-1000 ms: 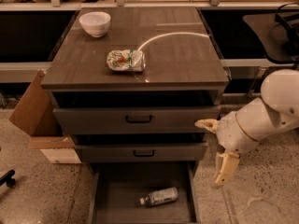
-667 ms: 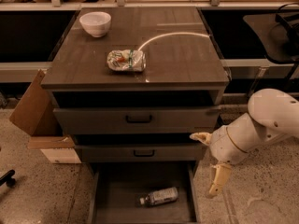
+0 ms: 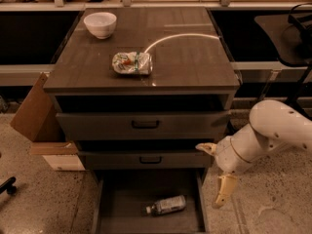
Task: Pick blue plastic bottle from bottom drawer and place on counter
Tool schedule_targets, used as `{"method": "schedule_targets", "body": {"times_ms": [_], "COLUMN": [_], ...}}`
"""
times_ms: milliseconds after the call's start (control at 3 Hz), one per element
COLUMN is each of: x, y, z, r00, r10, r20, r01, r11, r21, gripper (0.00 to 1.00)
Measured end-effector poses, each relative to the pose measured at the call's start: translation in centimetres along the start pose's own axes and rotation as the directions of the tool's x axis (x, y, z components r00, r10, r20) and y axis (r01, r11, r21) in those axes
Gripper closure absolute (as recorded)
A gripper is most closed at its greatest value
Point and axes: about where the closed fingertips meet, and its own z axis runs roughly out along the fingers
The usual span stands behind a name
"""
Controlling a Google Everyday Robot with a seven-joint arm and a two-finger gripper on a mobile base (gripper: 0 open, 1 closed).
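None of the task is done yet: the blue plastic bottle lies on its side in the open bottom drawer, untouched. The gripper hangs at 2 o'clock from it, jaws spread wide and empty. Grasping, lifting and placing on the counter are left.

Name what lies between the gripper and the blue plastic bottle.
Camera view: only the bottom drawer's right wall and bare floor; the gripper hangs outside, right of it.
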Motion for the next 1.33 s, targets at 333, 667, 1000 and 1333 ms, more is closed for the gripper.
{"method": "schedule_targets", "body": {"times_ms": [333,667,1000,1333], "x": [3.0,5.5,8.0,9.4], "y": [-0.6,-1.1,-2.2,-2.5], "z": [3.6,7.2,12.1,16.1], "r00": [1.0,0.999,0.994,0.984], "r10": [-0.017,-0.032,-0.04,-0.024], "r20": [-0.005,0.019,0.099,0.178], "r01": [0.017,0.032,0.04,0.029], "r11": [0.9999,0.9995,0.9992,0.9993], "r21": [-0.002,0.003,0.003,-0.024], "gripper": [0.0,0.0,0.0,0.0]}}
